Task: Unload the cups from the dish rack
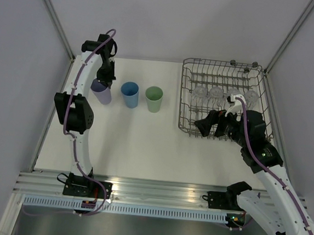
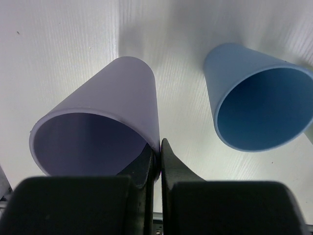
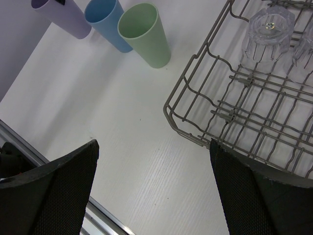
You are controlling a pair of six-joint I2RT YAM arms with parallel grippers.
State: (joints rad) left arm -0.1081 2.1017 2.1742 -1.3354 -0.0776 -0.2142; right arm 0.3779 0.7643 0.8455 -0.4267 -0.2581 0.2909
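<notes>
While left jaws pinch lavender cup (image 2: 112, 93) wall (at rim), right jaws gape near dish rack (image 3: 188, 133).

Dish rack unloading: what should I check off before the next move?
1. Right hand open: ok.
2. Right hand lined up on a clear glass: not ok, it is over the near corner of the dish rack.
3. Left hand off the lavender cup: not ok, shut on its rim.
4. Base of lavender cup on the table: cannot tell.
5. Blue cup and green cup upright outside the dish rack: ok.
</notes>
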